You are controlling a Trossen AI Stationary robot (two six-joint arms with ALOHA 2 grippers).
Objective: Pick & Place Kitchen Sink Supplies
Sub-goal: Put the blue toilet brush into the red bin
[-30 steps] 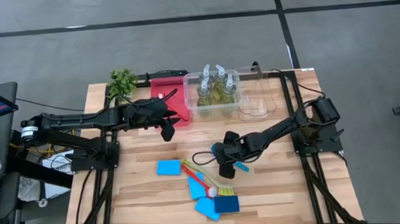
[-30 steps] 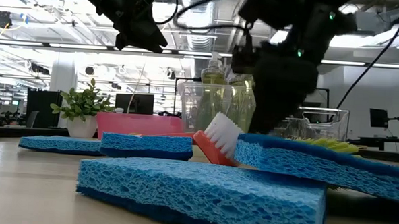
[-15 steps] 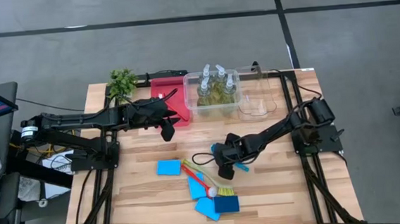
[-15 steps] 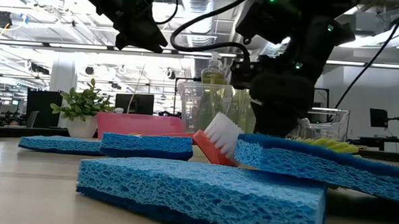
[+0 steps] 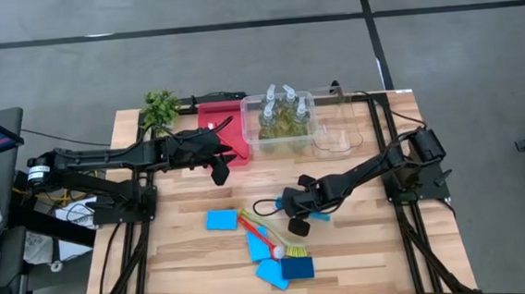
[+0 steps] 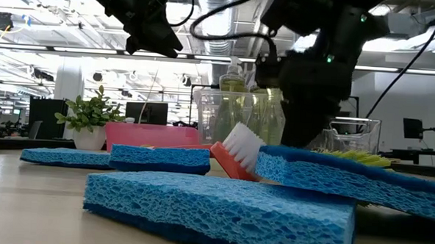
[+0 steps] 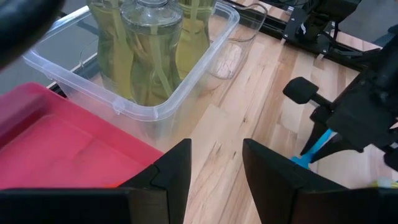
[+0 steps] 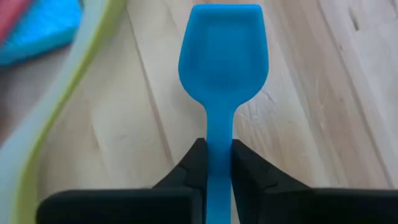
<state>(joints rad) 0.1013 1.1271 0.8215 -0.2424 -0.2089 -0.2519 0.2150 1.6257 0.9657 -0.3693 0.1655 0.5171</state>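
Reaching low over mid-table, right gripper (image 5: 297, 220) pinches blue spatula (image 8: 221, 68) handle | spatula lies along the fingers, paddle end pointing away | left gripper (image 7: 214, 165) parted, hovering beside red tray (image 5: 212, 114)

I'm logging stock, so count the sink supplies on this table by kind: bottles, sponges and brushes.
Bottles: 4
Sponges: 4
Brushes: 2
Total: 10
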